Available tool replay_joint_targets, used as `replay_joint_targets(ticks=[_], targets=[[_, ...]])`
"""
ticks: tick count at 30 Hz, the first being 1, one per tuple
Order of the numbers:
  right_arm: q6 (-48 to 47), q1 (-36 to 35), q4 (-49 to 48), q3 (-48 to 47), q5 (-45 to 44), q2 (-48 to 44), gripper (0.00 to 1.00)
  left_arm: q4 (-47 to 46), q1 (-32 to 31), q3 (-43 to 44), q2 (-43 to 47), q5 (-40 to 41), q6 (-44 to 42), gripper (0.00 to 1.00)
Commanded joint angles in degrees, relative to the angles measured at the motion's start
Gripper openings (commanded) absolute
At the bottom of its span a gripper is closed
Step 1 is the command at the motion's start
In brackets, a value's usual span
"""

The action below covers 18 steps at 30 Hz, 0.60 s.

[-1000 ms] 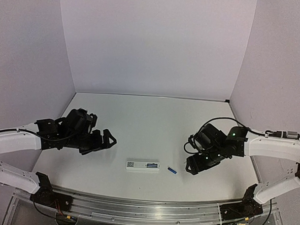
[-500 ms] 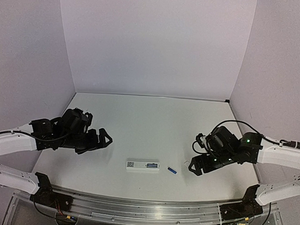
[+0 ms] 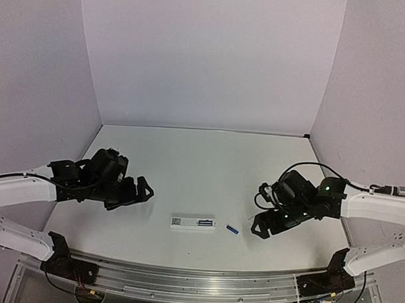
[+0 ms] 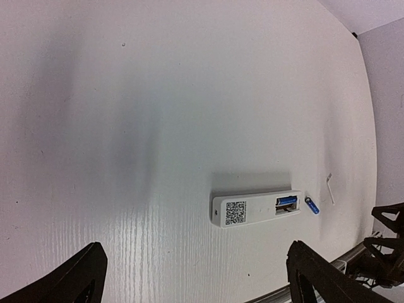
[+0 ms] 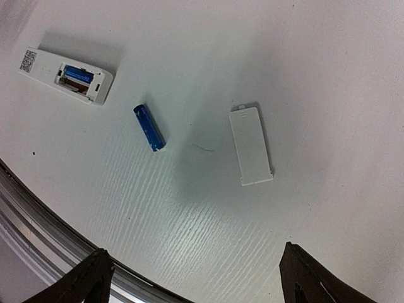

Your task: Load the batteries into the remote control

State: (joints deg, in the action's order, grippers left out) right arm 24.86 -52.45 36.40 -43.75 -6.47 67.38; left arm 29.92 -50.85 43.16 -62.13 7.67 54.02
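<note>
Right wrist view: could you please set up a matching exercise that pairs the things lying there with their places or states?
Things:
1. remote control
2. loose battery
3. cover
4. second battery

Places or states:
a. seated inside the remote control
b. lying flat and detached, farthest right
c. back side up, opened
d. lying between the remote control and the cover

Pairs: 1-c, 2-d, 3-b, 4-a

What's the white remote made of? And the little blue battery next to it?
The remote looks like smooth, matte white plastic, with moulded edges. The loose battery is probably metal inside a glossy blue wrap, because light glints along it.
</note>
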Motion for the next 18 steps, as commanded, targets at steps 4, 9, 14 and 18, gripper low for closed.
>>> replay_joint_targets(ticks=[4,9,14,18], targets=[[-3.04,0.26,-1.1,-5.96,2.33,7.66,0.87,-2.37,-0.01,1.42,-5.43,-3.11,1.88,1.0],[-6.4,2.36,-1.02,-11.23,6.86,15.19,0.86,-4.71,0.15,1.4,-8.69,-5.19,0.76,1.0],[-10.79,4.9,1.31,-17.44,10.81,21.63,0.85,-3.76,0.86,5.03,-12.36,-6.5,-1.5,1.0],[-13.35,5.04,3.08,-22.26,13.06,27.32,0.78,-3.47,1.35,7.03,-15.29,-7.49,-4.12,1.0]])
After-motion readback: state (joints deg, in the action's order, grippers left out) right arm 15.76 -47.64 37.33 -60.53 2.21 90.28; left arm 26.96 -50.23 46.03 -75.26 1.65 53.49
